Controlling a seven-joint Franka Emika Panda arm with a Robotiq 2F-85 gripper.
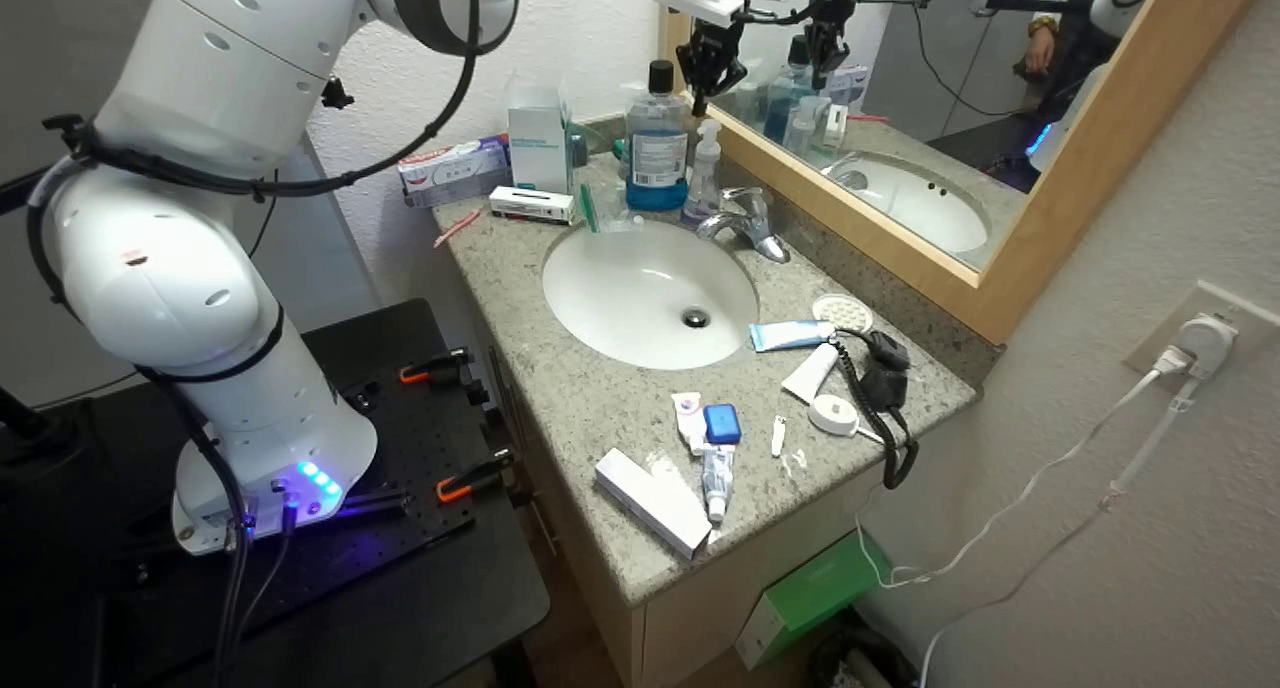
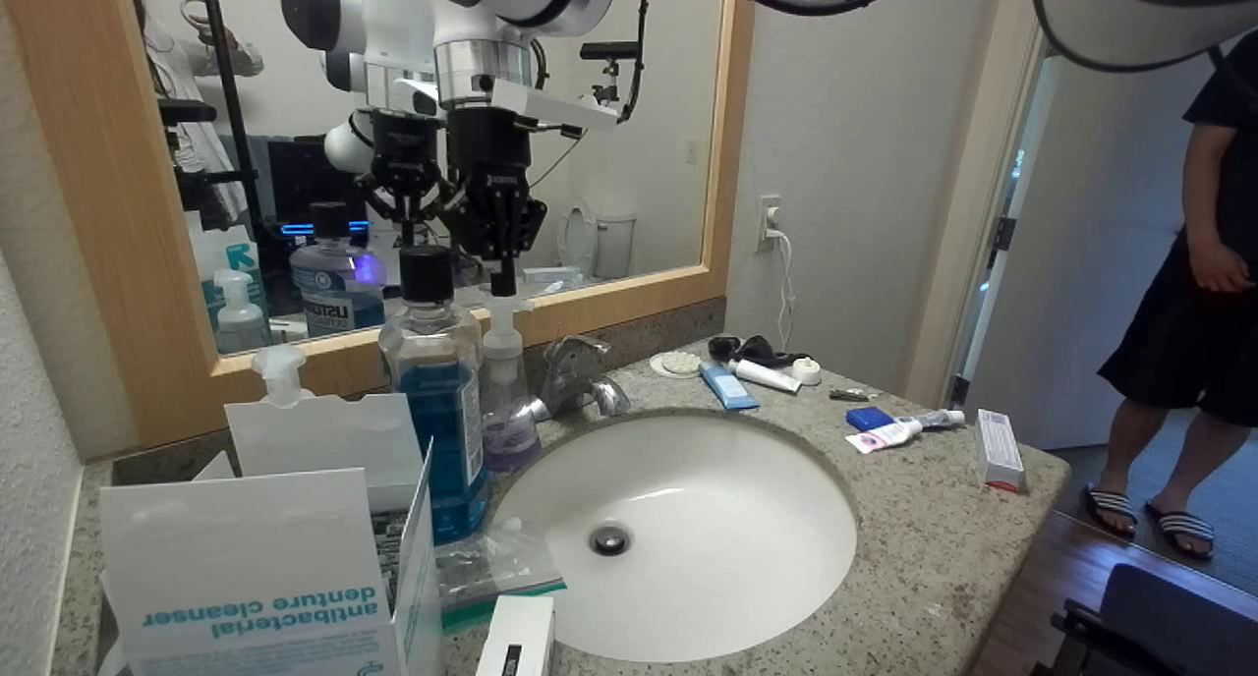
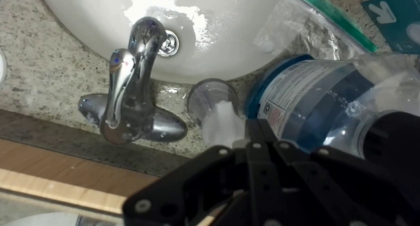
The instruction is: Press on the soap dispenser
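The soap dispenser is a small upright clear bottle with pale violet-blue liquid low inside and a whitish pump top. It stands between the faucet and a large mouthwash bottle in both exterior views (image 1: 703, 183) (image 2: 506, 401). In the wrist view its pump head (image 3: 221, 124) shows from above. My gripper points down with its fingers shut together and nothing between them (image 1: 700, 106) (image 2: 503, 281) (image 3: 261, 122). The fingertips are right at or just over the pump head; I cannot tell whether they touch it. In the wrist view the gripper hides part of the pump head.
The mouthwash bottle (image 2: 432, 401) with a black cap stands close beside the dispenser. The faucet (image 3: 131, 98) is on the dispenser's opposite side. The wood-framed mirror (image 1: 850, 178) rises behind. A denture cleanser box (image 2: 246, 558), another white pump top (image 2: 282, 371) and a sink (image 1: 650, 288) are nearby.
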